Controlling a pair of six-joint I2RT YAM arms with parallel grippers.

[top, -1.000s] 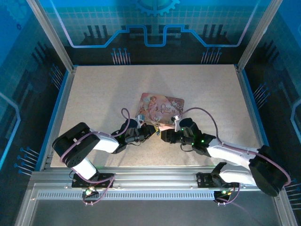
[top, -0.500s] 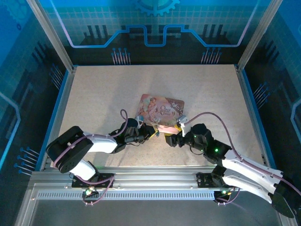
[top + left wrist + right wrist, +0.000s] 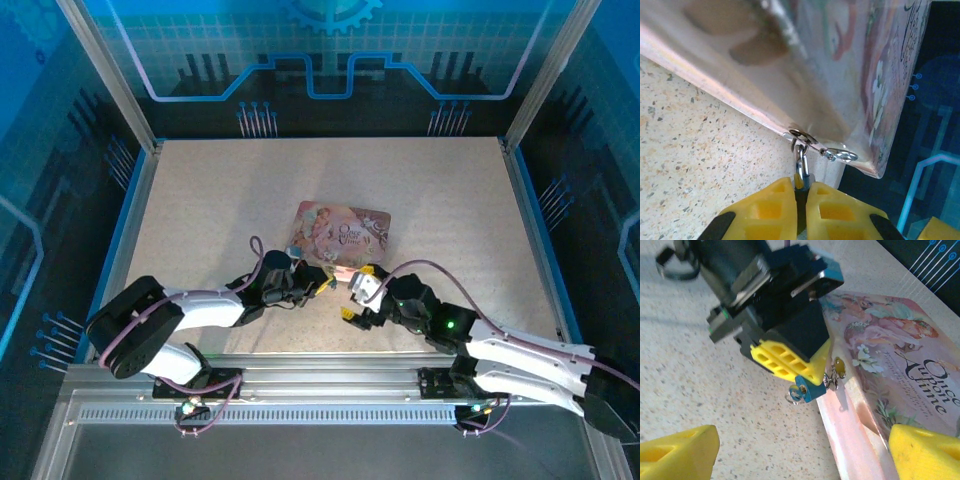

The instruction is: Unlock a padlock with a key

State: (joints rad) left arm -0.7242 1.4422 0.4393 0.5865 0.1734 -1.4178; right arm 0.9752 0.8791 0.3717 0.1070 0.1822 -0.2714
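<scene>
Now right claw (image 3: 357, 292), spread wide, shifted left vs 0.5s ago; left claw (image 3: 800, 190) pinches padlock (image 3: 803, 388).

White-and-black arms (image 3: 205, 305) carry looping purple cables (image 3: 425, 263), green lights (image 3: 447, 324) and yellow fingers (image 3: 772, 210).

- The box (image 3: 340, 232) lies flat on the table (image 3: 220, 190), near the middle and slightly toward the near edge.
- The left gripper (image 3: 320, 286) is at the box's near left corner, reaching in from the left.
- The padlock (image 3: 807, 389) sits between the left gripper's fingers (image 3: 772, 212), just before the box's near edge.
- The padlock's shackle is linked to a ring (image 3: 801, 135) on that edge.
- The right gripper (image 3: 357, 292) is just right of the left gripper, before the box's near edge and apart from the padlock.
- Seen from the right wrist, the padlock lies ahead, the box to its right, bare table to its left.
</scene>
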